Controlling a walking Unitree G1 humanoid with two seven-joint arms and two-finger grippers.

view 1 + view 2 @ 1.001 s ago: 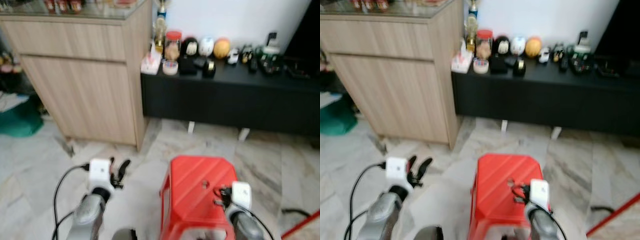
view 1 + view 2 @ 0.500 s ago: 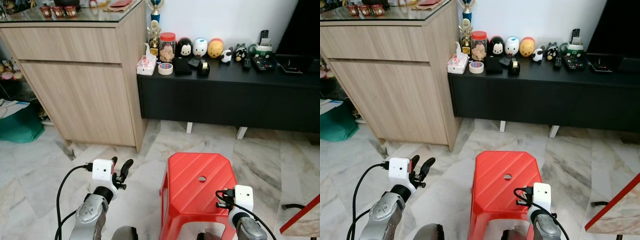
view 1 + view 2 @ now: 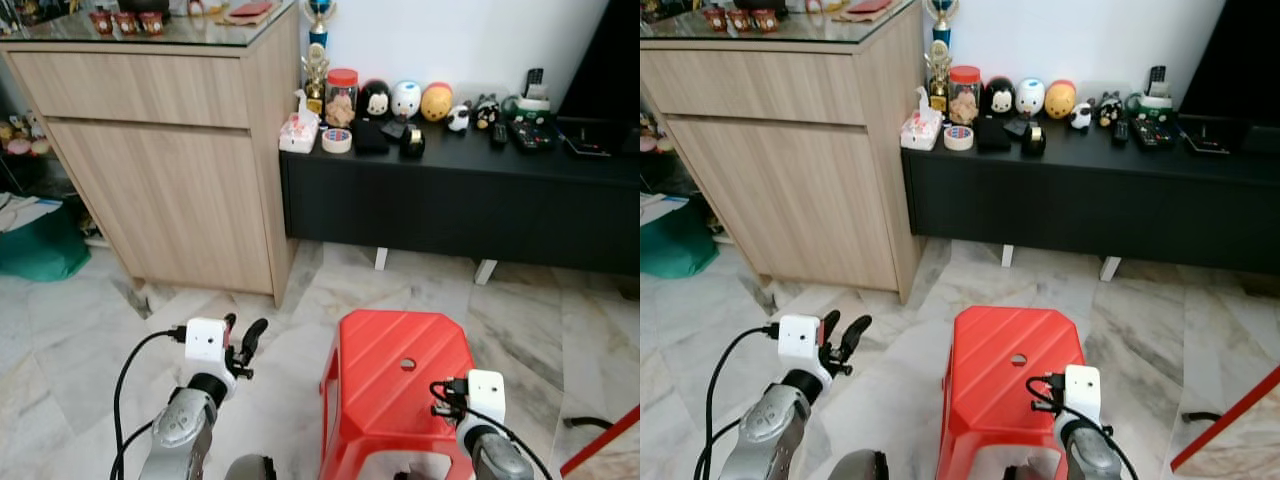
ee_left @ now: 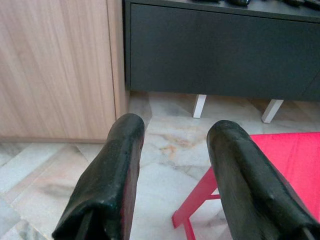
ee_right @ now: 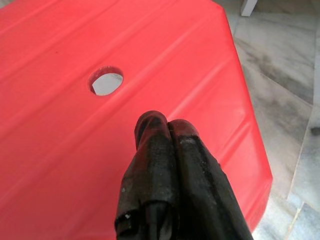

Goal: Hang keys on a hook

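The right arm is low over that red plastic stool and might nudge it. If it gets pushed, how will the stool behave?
The red stool looks like thin moulded plastic, so probably light. It stands on polished marble floor, so a push would likely make it slide rather than resist. The right gripper, fingers shut, hovers above its seat; a sideways knock high up might tip it on its splayed legs.

L gripper (image 4: pixel 172 180) w/ both black fingers (image 4: pixel 107 185) apart, nothing btwn them. Ahead: marble floor (image 4: pixel 170 145). Wooden cabinet (image 4: pixel 55 65) at 10 o'clock, black low cabinet (image 4: pixel 220 50) at 12–1 on white feet (image 4: pixel 200 105). Red stool (image 4: pixel 285 150) edge & leg at 4 o'clock, partly behind one finger.
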